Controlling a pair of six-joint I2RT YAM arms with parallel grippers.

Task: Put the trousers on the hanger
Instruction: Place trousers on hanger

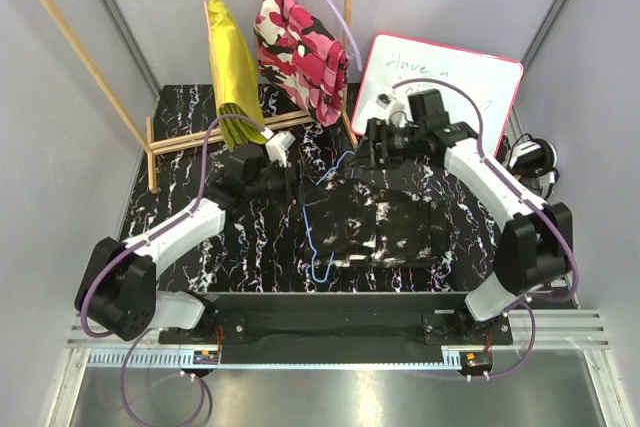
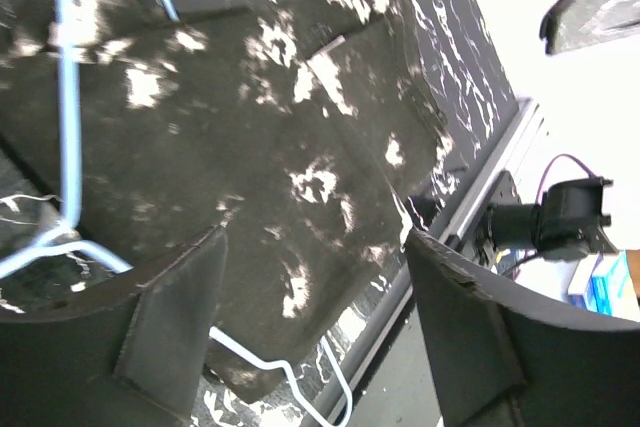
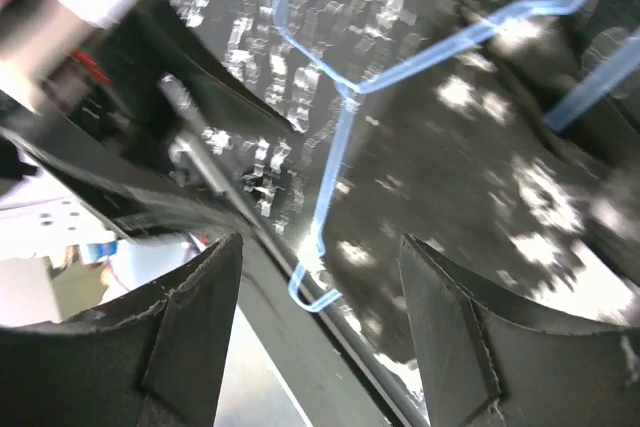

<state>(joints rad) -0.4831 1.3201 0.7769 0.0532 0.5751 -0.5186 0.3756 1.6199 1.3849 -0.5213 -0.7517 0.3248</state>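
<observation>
Trousers (image 1: 385, 222) overlapping hanger (image 1: 312, 247), beside left hand (image 2: 315, 235), near right hand (image 3: 320, 239), ungripped.

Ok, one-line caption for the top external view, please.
Left gripper and right gripper, both open, hover by the folded trousers on the table, light-blue hanger showing at their left edge.

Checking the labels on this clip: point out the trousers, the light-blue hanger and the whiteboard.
trousers (image 1: 385, 222), top view, middle of the fabric.
light-blue hanger (image 3: 339, 147), right wrist view, shoulder wire just below the twisted neck.
whiteboard (image 1: 500, 82), top view, white face near right edge.
</observation>
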